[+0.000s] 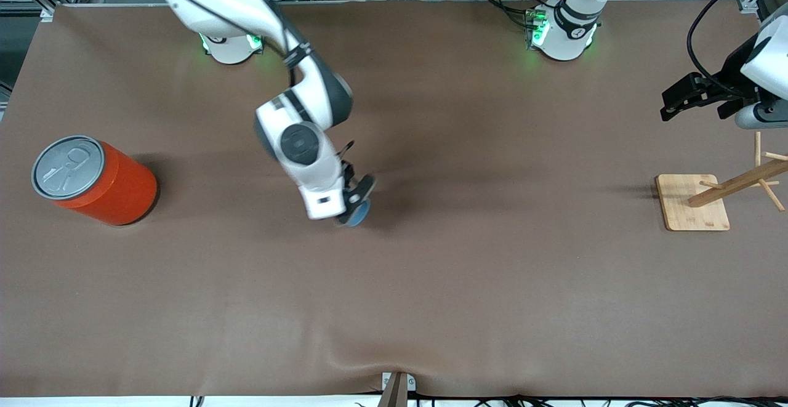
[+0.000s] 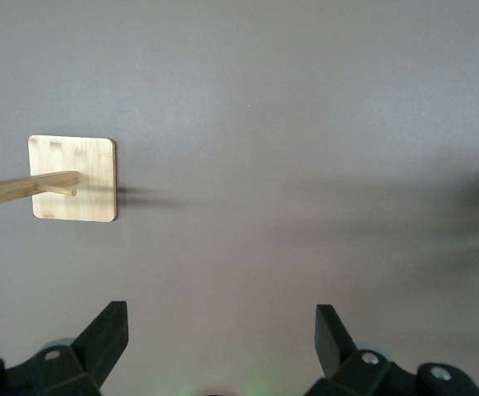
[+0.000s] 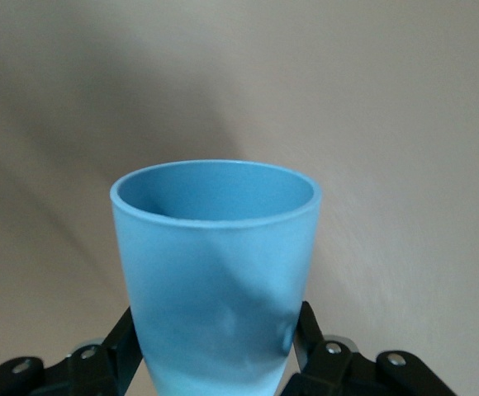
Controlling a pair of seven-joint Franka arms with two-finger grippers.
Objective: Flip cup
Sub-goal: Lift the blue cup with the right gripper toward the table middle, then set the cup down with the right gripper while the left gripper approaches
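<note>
The light-blue cup point(image 3: 215, 272) sits between the fingers of my right gripper point(image 3: 215, 351), which is shut on its lower body. Its open mouth, deeper blue inside, is turned partly toward the wrist camera. In the front view only a small part of the cup point(image 1: 358, 213) shows under the right gripper point(image 1: 356, 201), low over the middle of the table. My left gripper point(image 1: 673, 103) is open and empty, waiting in the air at the left arm's end of the table; it also shows in the left wrist view point(image 2: 221, 330).
A large orange can with a grey pull-tab lid point(image 1: 92, 179) stands at the right arm's end. A wooden peg rack point(image 1: 739, 182) on a square bamboo base point(image 1: 683, 210) stands at the left arm's end, also in the left wrist view point(image 2: 73, 178). Brown cloth point(image 1: 492, 271) covers the table.
</note>
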